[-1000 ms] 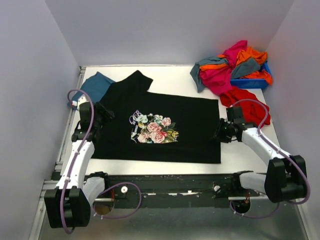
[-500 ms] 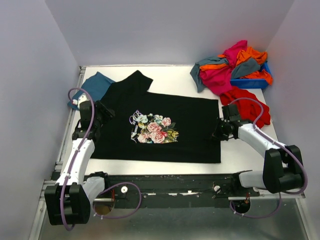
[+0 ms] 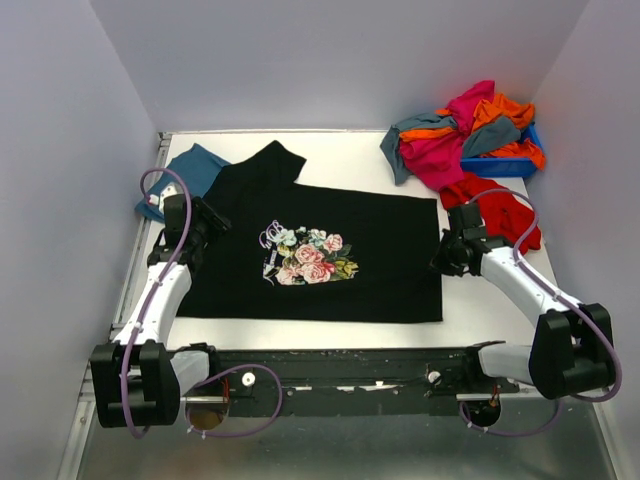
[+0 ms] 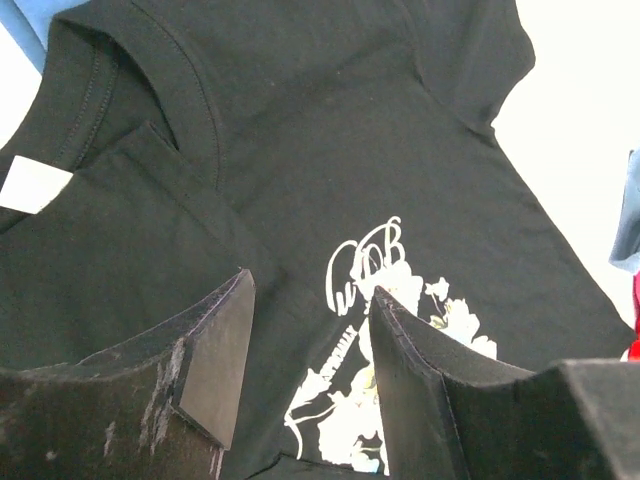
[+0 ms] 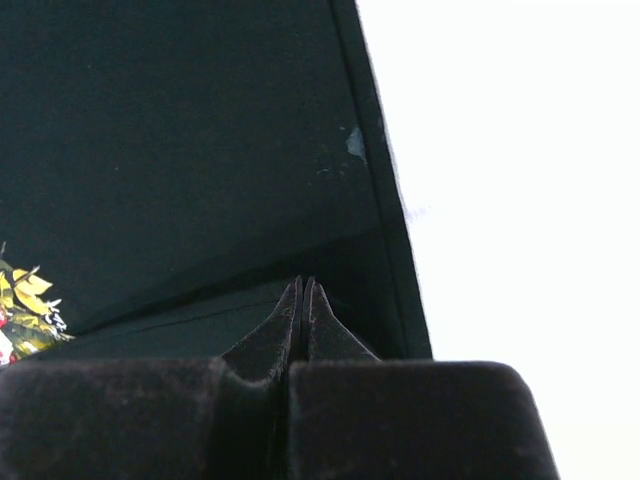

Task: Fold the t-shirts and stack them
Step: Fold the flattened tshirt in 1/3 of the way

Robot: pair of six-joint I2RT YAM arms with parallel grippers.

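The black t-shirt (image 3: 380, 250) with its floral print (image 3: 308, 255) lies spread flat on the white table. My left gripper (image 3: 205, 225) hovers open over its left end near the collar. In the left wrist view, its fingers (image 4: 215, 350) stand apart above the black cloth (image 4: 300, 150) and the print. My right gripper (image 3: 445, 262) is at the shirt's right hem, with its jaws (image 5: 303, 285) pressed together on a raised fold of the black cloth (image 5: 200, 130). A teal-blue t-shirt (image 3: 190, 170) peeks out under the black one at far left.
A heap of magenta, orange and grey-blue t-shirts (image 3: 460, 130) spills from a small blue bin (image 3: 500, 165) at the back right. A red t-shirt (image 3: 495, 205) lies just behind my right arm. Bare table (image 5: 520, 200) shows right of the hem.
My right gripper has stayed at the shirt's right hem and closed there. The left gripper has shifted slightly further onto the collar end, still open.
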